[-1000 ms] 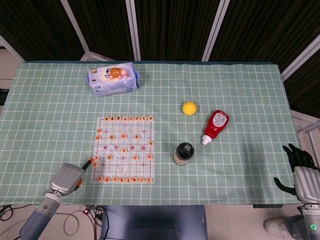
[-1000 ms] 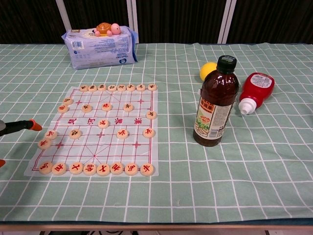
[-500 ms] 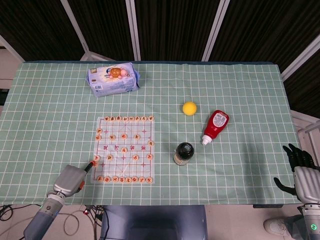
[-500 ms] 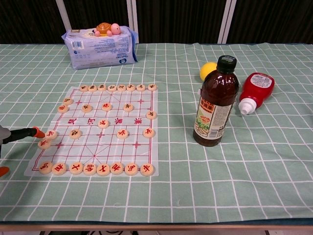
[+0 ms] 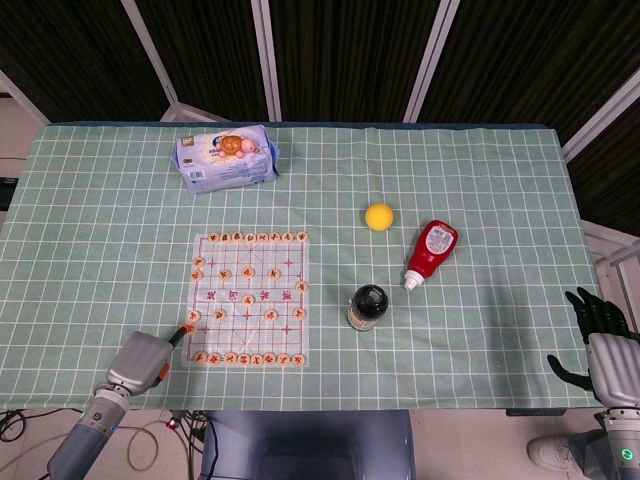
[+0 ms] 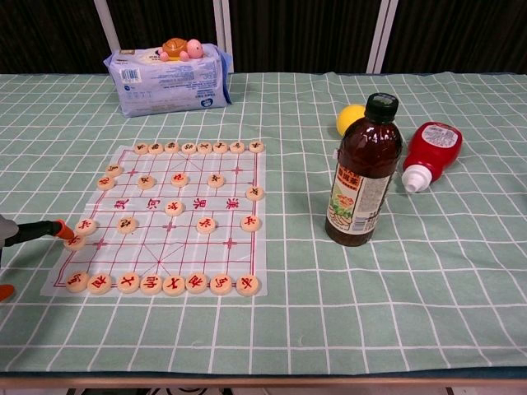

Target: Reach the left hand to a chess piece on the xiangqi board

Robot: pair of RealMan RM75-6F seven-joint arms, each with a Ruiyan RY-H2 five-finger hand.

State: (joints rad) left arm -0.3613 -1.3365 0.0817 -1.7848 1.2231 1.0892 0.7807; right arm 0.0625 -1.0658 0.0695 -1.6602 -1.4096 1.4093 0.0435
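Observation:
The xiangqi board (image 5: 232, 310) is a clear sheet with red lines, laid left of the table's centre and carrying several round wooden pieces. My left hand (image 5: 141, 360) is at the near-left corner of the board, grey-backed, with one orange-tipped finger stretched out. In the chest view the left hand (image 6: 25, 233) comes in from the left edge, and its fingertip (image 6: 61, 230) touches a chess piece (image 6: 75, 242) on the board's (image 6: 156, 247) left column. It holds nothing. My right hand (image 5: 600, 340) hangs off the table's right edge, fingers apart and empty.
A dark sauce bottle (image 6: 362, 173) stands right of the board. A red squeeze bottle (image 6: 430, 152) lies on its side beyond it, and a yellow ball (image 5: 379, 216) sits nearby. A pack of wipes (image 6: 169, 76) with small toys on top is at the back left.
My left fingertip has dropped and come nearer along the board's left edge, from above the pieces down onto the piece in the left column. The right hand has not moved.

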